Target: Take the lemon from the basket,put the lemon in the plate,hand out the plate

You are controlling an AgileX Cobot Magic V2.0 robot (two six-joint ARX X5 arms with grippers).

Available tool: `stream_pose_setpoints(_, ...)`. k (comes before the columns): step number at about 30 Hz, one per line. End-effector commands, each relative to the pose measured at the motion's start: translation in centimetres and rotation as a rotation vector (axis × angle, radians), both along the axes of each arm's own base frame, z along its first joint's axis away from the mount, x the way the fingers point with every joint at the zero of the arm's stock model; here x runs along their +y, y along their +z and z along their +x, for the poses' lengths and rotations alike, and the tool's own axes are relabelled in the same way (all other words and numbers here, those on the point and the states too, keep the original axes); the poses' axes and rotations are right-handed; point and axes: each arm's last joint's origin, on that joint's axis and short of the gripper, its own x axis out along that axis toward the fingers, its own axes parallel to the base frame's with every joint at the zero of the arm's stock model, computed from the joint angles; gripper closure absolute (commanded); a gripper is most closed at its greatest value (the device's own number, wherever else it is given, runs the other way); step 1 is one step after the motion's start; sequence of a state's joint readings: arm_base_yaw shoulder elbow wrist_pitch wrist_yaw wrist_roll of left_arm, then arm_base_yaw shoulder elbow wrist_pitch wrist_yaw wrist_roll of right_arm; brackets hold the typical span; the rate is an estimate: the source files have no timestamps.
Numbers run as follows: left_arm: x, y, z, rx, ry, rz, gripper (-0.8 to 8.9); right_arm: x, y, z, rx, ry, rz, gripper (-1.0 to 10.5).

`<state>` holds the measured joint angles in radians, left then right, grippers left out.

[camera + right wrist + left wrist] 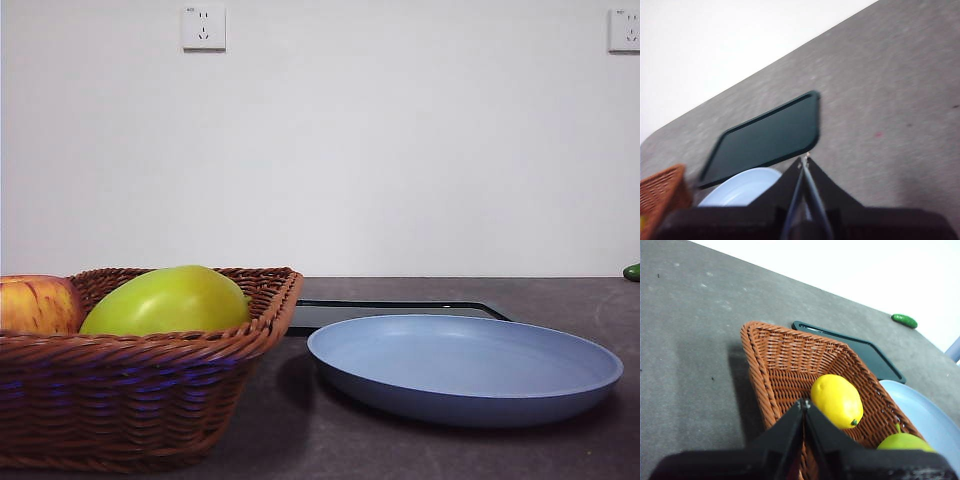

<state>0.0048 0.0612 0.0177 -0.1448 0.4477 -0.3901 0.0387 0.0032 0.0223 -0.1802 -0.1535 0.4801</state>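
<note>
Wicker fills the foreground: the basket [140,400] holds the lemon [837,400], hidden in the front view behind a green fruit [165,301]. Left claw [804,404] hovers clenched short of it; right claw [804,161], also clenched, waits. Picking hasn't begun (plate [465,368] empty): open, reach in, grasp.

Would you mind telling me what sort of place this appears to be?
Probably an indoor lab or test bench: a bare grey table against a plain white wall with power sockets, set with staged props, a fruit basket and plate.
</note>
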Motion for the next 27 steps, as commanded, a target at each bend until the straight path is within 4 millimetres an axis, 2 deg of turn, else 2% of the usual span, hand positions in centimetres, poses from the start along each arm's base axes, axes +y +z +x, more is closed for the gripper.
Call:
stream_pose_setpoints(1, 0.1, 0.4, 0.0, -0.008, 0.018, -0.028, 8.06, 0.2, 0.2, -0.1, -0.001, 0.049, 0.027, 9.4)
stream_pose_setpoints(7, 0.2, 3.2, -0.6, -0.025, 0.076, -0.018, 8.06, 0.1, 3.1, -0.9, -0.028, 0.053, 0.028, 9.4)
stream_pose_setpoints(17, 0.2, 9.1, -0.7, -0.04, 0.086, -0.008, 8.06, 0.1, 10.1, -2.3, -0.055, 0.06, -0.045, 9.4)
stream_pose_setpoints(27, 0.2, 14.7, 1.2, 0.002, 0.047, 0.134, 8.06, 0.1, 16.7, -0.8, 0.038, 0.1, -0.218, 9.4)
